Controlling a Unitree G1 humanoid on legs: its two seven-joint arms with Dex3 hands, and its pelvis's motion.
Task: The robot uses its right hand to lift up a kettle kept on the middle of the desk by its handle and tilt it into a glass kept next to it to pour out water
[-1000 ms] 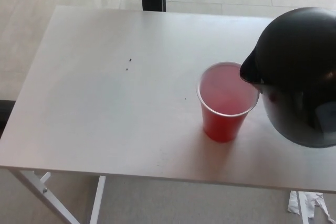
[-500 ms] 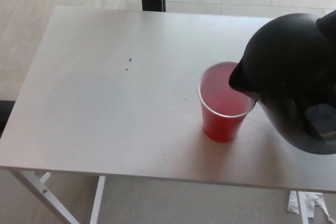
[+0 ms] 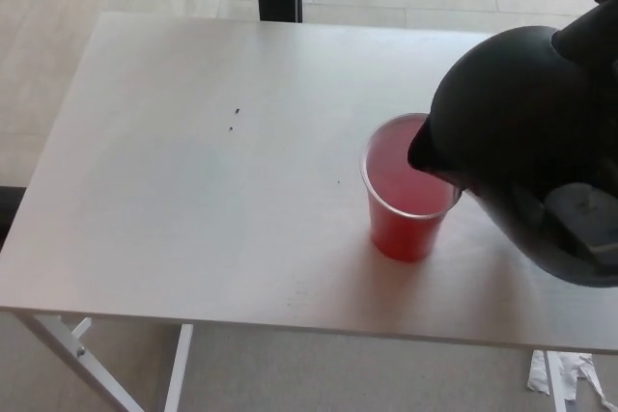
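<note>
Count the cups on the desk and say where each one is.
1. A single red cup stands on the right half of the white desk, directly under the spout of the black kettle. The kettle could hide something behind it.

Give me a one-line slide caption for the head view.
Black kettle tilted, its spout over the rim of a red cup on a white desk.

Single head cam looks steeply down, fairly close, over desk, probably slightly rightward.
</note>
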